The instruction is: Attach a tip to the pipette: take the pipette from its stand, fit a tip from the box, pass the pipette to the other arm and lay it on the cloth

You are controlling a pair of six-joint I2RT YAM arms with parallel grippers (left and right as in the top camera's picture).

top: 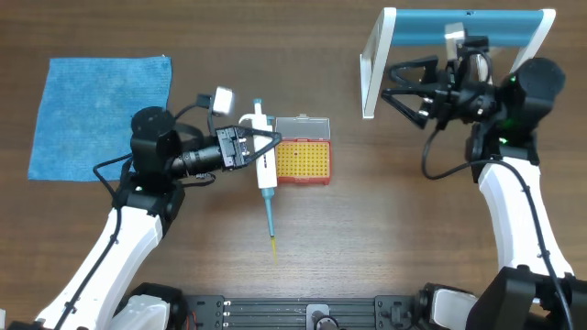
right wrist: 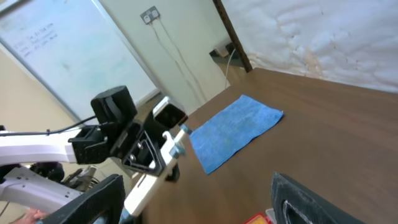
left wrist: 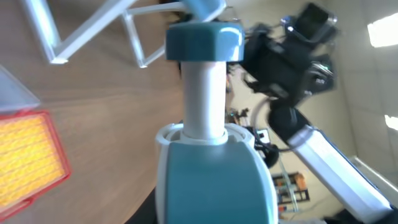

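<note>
Blue cloth (top: pixel 99 117) lies flat at 10 o'clock on the tabletop (top: pixel 385 247), well apart from both arms' claws. Near centre, the left claw (top: pixel 266 148) is clamped across the body of the pipette (top: pixel 265 172). The plunger end points to 12 o'clock and the shaft to 6 o'clock, with a yellow tip (top: pixel 274 244) on the end. The tip box (top: pixel 303 162) sits just beside the pipette at its 3 o'clock, clear lid folded back toward 12. The stand (top: pixel 463 27) is at 1 o'clock. The right claw (top: pixel 393 84) is just beside the stand with fingers spread wide, holding nothing, facing 9 o'clock and well apart from the pipette.
</note>
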